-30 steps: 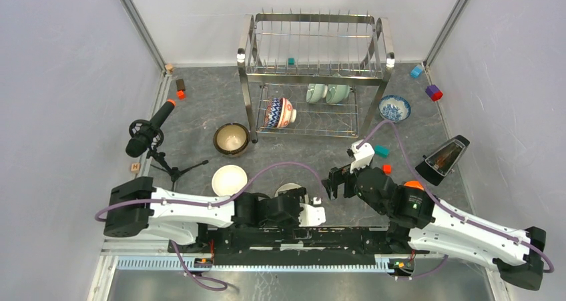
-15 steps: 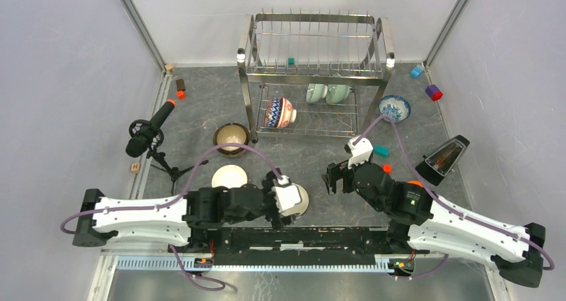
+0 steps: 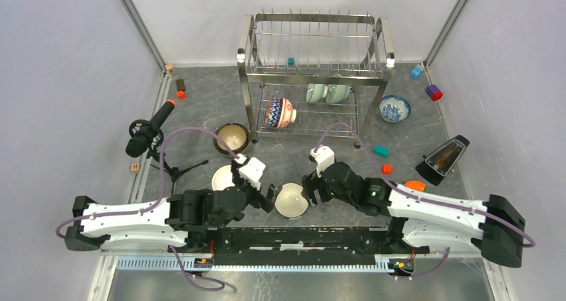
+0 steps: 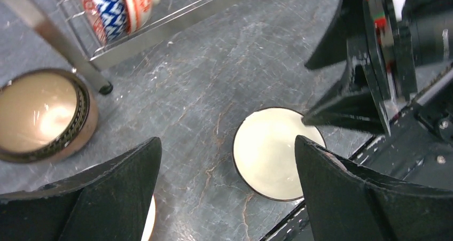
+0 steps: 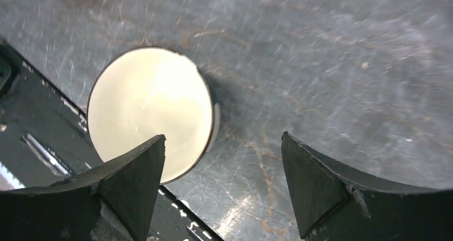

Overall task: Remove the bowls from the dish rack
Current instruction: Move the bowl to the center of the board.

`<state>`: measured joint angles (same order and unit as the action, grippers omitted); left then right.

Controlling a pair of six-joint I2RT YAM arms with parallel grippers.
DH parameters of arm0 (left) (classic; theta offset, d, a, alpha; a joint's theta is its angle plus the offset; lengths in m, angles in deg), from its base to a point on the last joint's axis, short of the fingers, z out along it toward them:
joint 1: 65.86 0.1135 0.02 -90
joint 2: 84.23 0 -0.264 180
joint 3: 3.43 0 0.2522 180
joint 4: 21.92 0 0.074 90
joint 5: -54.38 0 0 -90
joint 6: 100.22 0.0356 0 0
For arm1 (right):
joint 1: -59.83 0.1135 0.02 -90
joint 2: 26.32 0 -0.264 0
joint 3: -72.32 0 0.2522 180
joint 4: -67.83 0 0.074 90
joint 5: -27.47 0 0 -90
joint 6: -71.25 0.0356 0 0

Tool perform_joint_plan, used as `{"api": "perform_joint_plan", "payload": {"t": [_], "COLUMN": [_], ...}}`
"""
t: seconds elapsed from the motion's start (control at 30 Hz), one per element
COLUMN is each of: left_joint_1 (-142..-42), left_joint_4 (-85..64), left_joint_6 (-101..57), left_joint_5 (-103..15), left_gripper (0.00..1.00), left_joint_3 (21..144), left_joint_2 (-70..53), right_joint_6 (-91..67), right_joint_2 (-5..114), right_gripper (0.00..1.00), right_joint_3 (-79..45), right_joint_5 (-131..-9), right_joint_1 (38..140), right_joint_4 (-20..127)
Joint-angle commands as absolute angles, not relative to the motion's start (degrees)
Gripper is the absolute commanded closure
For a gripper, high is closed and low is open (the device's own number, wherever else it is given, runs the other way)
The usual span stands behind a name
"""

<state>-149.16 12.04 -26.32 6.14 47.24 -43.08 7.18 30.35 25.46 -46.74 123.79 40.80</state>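
Beside the nearest bowl (image 3: 292, 200), left pincer (image 4: 227, 145) gapes empty; right pincer (image 5: 223, 138) likewise.

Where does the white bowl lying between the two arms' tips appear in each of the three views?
Top view: white bowl low centre, just above the black rail.
Left wrist view: white bowl lower middle, rail at lower right.
Right wrist view: white bowl left of centre, rail at lower left.
Shared landmark: the black rail beside the bowl.

Two white-and-black arms stretch low and inward, the left gripper (image 3: 265, 197) facing the right gripper (image 3: 311, 189) just beside it, both pairs of black jaws spread wide apart.
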Motion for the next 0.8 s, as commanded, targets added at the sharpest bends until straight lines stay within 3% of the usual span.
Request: {"api": "perform_joint_plan", "payload": {"t": [0.0,0.37,0.77], "left_joint_1": [-149.04,-149.04,-149.09], "left_joint_4": [11.48,18.07,20.57], "left_joint_6": [-38.47,-47.82,-49.46], "left_joint_5": [15.50,19.00,19.58], "left_gripper": [0.00,0.00,0.01], "left_joint_3": [43.46,38.46,38.80], "left_joint_2": [-49.50,-59.95,-57.99], "right_joint_6": [8.48,7.79,5.26], "right_joint_2": [35.41,46.18,54.03], "right_gripper": [0.18,0.36,0.54], "right_joint_3": [24.96,19.16,12.25], "right_joint_5": [-55.62,-54.55,-50.34], "right_joint_1": [123.64,123.67,123.64], "right_joint_4": [46.17,42.43,34.67]}}
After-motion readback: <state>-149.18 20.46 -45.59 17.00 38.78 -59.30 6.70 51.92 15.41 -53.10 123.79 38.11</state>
